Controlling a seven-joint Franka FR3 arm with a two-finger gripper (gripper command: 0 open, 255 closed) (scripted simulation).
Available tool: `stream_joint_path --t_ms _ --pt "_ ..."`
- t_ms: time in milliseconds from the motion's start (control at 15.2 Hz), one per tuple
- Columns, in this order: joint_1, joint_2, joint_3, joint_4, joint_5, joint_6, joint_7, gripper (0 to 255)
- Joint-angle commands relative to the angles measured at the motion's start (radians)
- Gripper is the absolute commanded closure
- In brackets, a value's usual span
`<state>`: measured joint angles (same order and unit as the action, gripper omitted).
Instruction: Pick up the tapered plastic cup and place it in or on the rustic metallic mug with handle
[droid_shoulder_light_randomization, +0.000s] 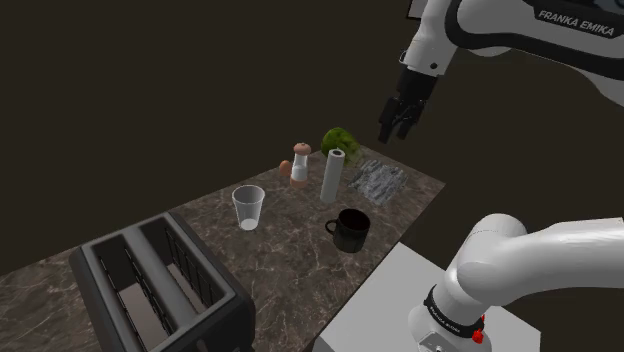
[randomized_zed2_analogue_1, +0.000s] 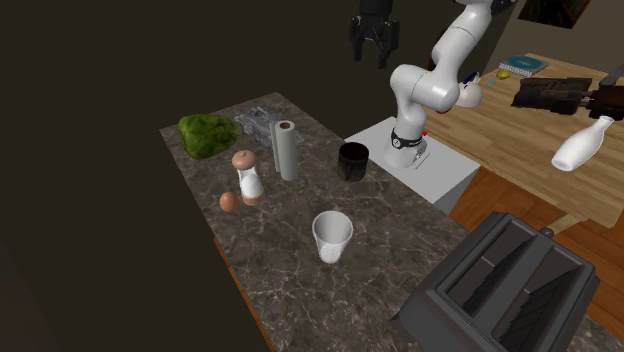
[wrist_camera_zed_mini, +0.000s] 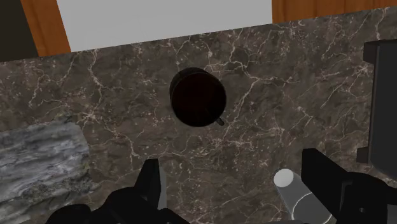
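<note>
A clear tapered cup (droid_shoulder_light_randomization: 249, 208) (randomized_zed2_analogue_1: 332, 237) stands upright near the middle of the dark marble counter (droid_shoulder_light_randomization: 290, 260). The dark mug with a handle (droid_shoulder_light_randomization: 350, 230) (randomized_zed2_analogue_1: 352, 161) (wrist_camera_zed_mini: 198, 97) stands upright closer to the stand, and the wrist view looks down into its mouth. My black gripper (droid_shoulder_light_randomization: 398, 122) (randomized_zed2_analogue_1: 373, 45) (wrist_camera_zed_mini: 235, 184) hangs high above the counter's middle, well apart from both. Its fingers (wrist_camera_zed_mini: 151, 181) stand wide apart with nothing between them.
A tall white roll (droid_shoulder_light_randomization: 332, 175) (randomized_zed2_analogue_1: 286, 150) (wrist_camera_zed_mini: 292, 191), a pepper mill (droid_shoulder_light_randomization: 299, 163) (randomized_zed2_analogue_1: 247, 176), an egg (randomized_zed2_analogue_1: 229, 201), a leafy green (randomized_zed2_analogue_1: 207, 134) and a grey marbled slab (droid_shoulder_light_randomization: 378, 178) (wrist_camera_zed_mini: 38, 159) crowd the far end. A dark toaster (droid_shoulder_light_randomization: 160, 285) (randomized_zed2_analogue_1: 510, 285) occupies the near end.
</note>
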<state>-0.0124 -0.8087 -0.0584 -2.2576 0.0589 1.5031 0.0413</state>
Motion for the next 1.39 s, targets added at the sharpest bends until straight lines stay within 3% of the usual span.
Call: stream_joint_path --t_ms 0,726,1320 --pt "0.000 0.000 0.000 0.000 0.000 0.000 0.000 0" --pt "0.028 0.283 0.201 0.032 0.036 0.233 0.213 0" --pt "0.036 0.600 0.340 0.181 -0.031 0.366 0.409 0"
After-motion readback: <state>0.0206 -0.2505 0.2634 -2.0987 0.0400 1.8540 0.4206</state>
